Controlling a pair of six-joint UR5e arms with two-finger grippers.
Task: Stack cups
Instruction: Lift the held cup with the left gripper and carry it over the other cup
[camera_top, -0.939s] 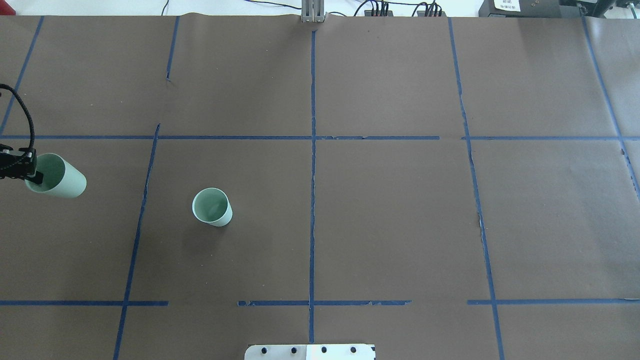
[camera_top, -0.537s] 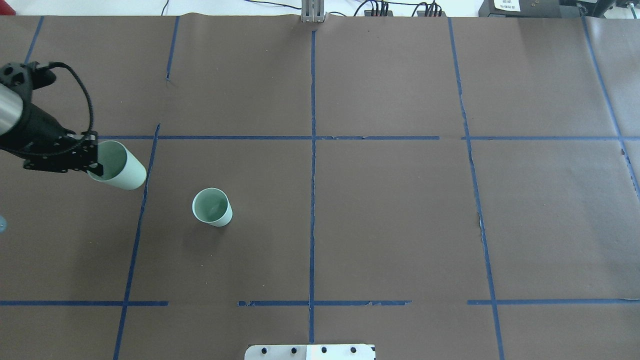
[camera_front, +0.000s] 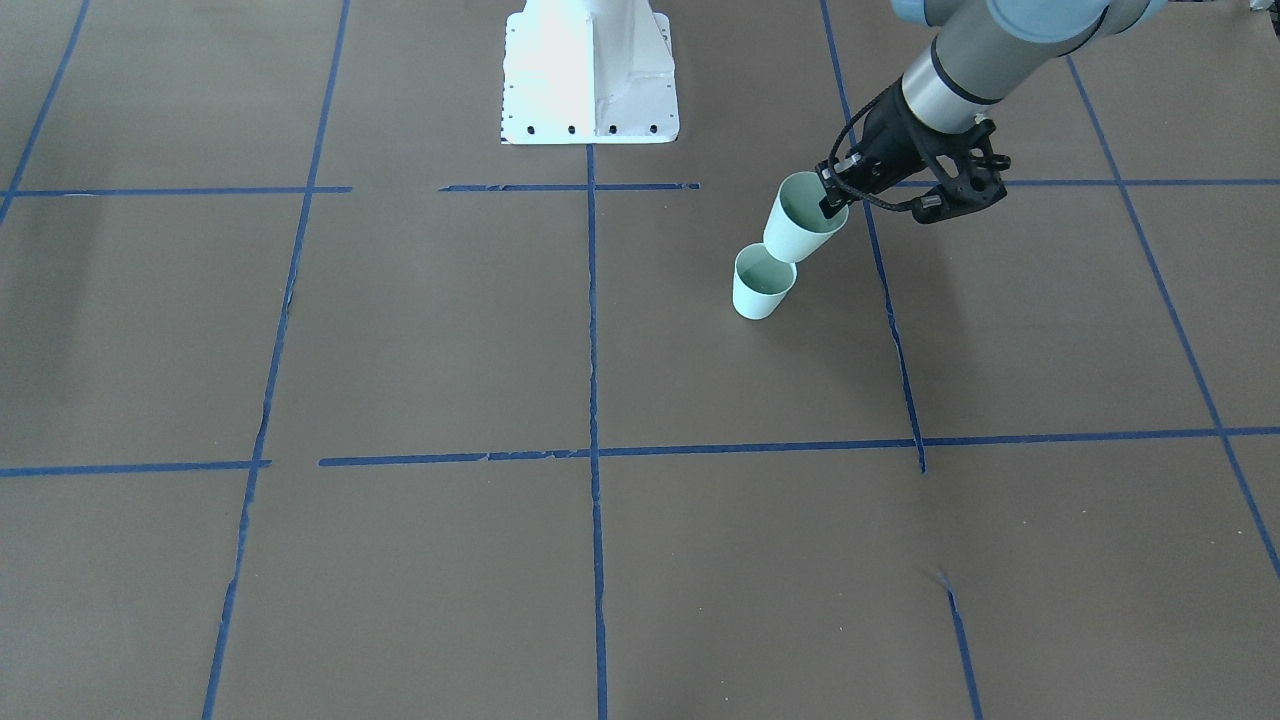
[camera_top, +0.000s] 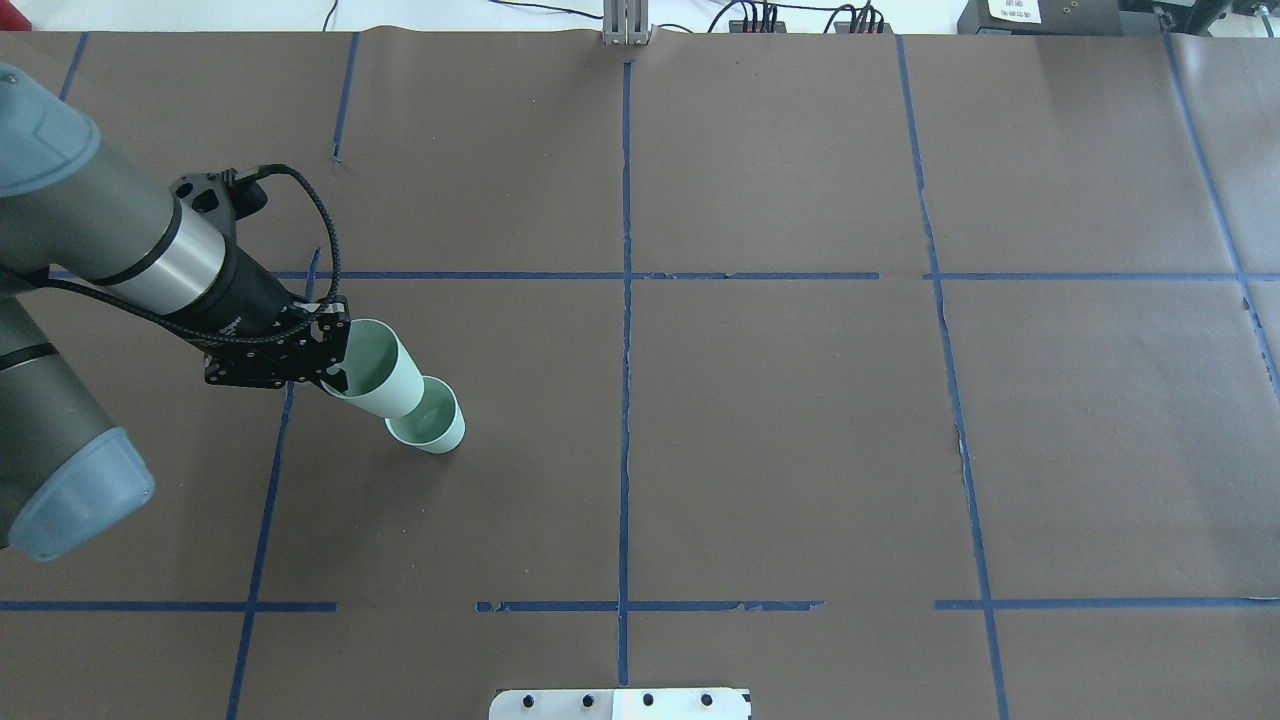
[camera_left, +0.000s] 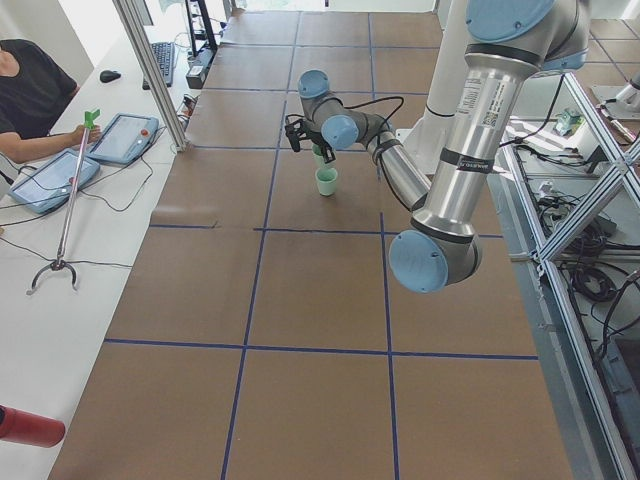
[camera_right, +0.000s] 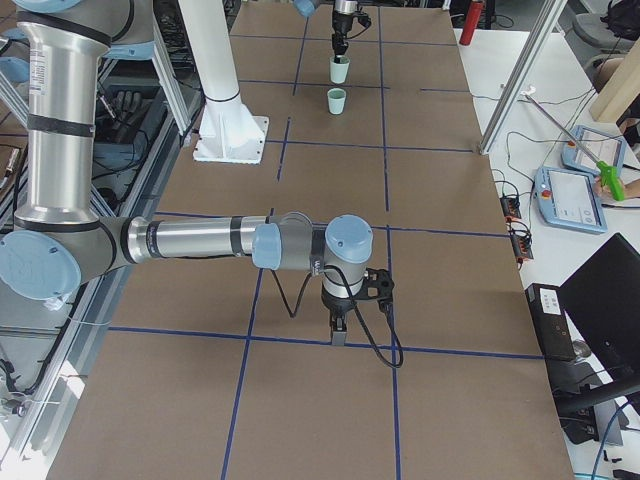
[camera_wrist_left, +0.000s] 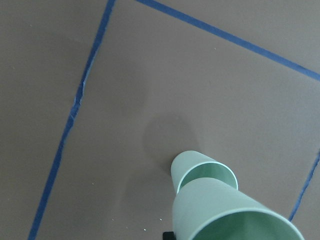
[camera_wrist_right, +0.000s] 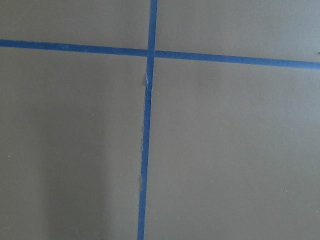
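Note:
Two pale mint-green cups. One cup (camera_top: 432, 427) stands upright on the brown paper, left of centre; it also shows in the front view (camera_front: 762, 287) and the left wrist view (camera_wrist_left: 202, 172). My left gripper (camera_top: 336, 372) is shut on the rim of the other cup (camera_top: 382, 380), which it holds tilted in the air. That held cup's base is close over the standing cup's rim, as the front view (camera_front: 800, 226) and left wrist view (camera_wrist_left: 225, 215) show. My right gripper (camera_right: 339, 331) shows only in the exterior right view, low over the table; I cannot tell whether it is open or shut.
Brown paper with blue tape lines (camera_top: 626, 300) covers the table. The white robot base plate (camera_front: 588, 70) sits at the robot's edge. Operators, tablets and cables lie beyond the far table edge (camera_left: 100, 140). The right wrist view shows only paper and tape.
My left arm has moved right from the table's left edge, carrying the held cup up to the standing cup. The standing cup has not moved.

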